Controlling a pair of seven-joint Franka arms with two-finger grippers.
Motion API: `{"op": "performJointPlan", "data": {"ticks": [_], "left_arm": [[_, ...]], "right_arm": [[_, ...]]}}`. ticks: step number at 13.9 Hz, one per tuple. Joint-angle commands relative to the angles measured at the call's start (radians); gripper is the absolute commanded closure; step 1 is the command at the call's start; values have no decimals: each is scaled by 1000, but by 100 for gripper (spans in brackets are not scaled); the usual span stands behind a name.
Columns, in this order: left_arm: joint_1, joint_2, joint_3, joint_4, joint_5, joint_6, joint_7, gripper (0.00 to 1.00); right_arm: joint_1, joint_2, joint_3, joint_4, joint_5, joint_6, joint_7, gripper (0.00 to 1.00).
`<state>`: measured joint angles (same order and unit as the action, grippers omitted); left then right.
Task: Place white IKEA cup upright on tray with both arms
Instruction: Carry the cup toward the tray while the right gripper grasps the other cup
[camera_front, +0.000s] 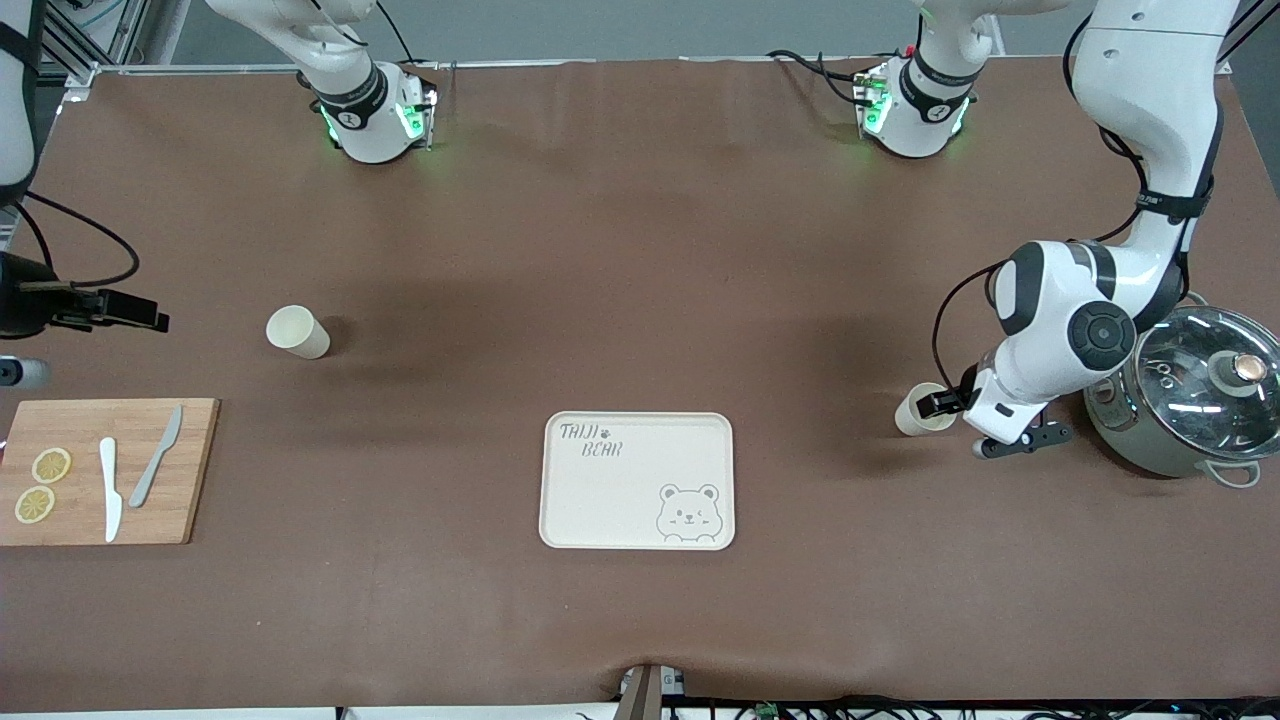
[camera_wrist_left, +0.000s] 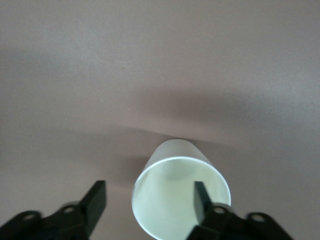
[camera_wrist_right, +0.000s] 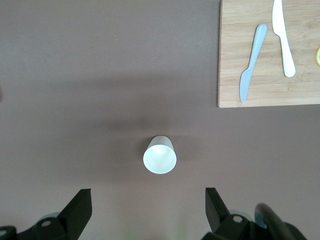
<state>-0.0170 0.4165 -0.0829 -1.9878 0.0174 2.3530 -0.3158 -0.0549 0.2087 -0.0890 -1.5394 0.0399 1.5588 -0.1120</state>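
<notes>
Two white cups lie on their sides on the brown table. One cup (camera_front: 916, 413) is toward the left arm's end; my left gripper (camera_front: 942, 403) is open at its mouth. In the left wrist view one finger (camera_wrist_left: 201, 199) is inside that cup (camera_wrist_left: 175, 165) and the other finger (camera_wrist_left: 94, 201) is outside it. The other cup (camera_front: 297, 331) lies toward the right arm's end and shows in the right wrist view (camera_wrist_right: 160, 155). My right gripper (camera_front: 140, 312) (camera_wrist_right: 148, 205) is open and empty above the table beside it. The cream bear tray (camera_front: 600, 500) is bare, nearer to the front camera.
A steel pot with a glass lid (camera_front: 1195, 400) stands beside the left arm. A wooden cutting board (camera_front: 150, 520) (camera_wrist_right: 260, 95) with two knives (camera_front: 130, 475) and lemon slices (camera_front: 42, 485) lies at the right arm's end.
</notes>
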Motion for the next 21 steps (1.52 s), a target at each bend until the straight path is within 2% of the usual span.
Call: {"op": "performJointPlan", "data": {"ticks": [1,2,3,4,9,11,13,14,18,20,21], "left_arm": [[-1,39,-1,9,-13,-6,3,63],[-1,39,-1,9,-13,-6,-2,72],[-4,39,-1,10,-13,-6,-3,89],[-6,42,-1,14,-13,-5,-3,100],[-27,41,-5,40,-5,-4,6,100],[-58,36,-6,72,-11,-21,-8,100],[-98,47,-11,128,-14,-41,-9,100],[-135,70,-12,170,-8,-41,-9,100],[-260,250,-12,452,-19,-61,-60,100],[-332,347,-12,561,-19,-61,-168,100],[-359,375,-12,601,-19,-61,-243,100]], "right_arm": [[-11,15,2,-43,12,41,-9,0],[-7,15,2,-80,12,65,-5,0],[-3,14,2,-115,12,104,0,0],[-6,12,2,-161,12,147,2,0],[-37,-34,0,-477,12,448,0,0],[-45,-41,0,-588,12,556,-12,0],[-53,-90,0,-710,12,668,-26,0],[-46,-106,0,-744,12,682,-26,0],[-69,-109,0,-792,12,699,-73,0],[-72,-103,0,-810,12,734,-74,0],[-71,-100,0,-841,12,788,-74,4]]}}
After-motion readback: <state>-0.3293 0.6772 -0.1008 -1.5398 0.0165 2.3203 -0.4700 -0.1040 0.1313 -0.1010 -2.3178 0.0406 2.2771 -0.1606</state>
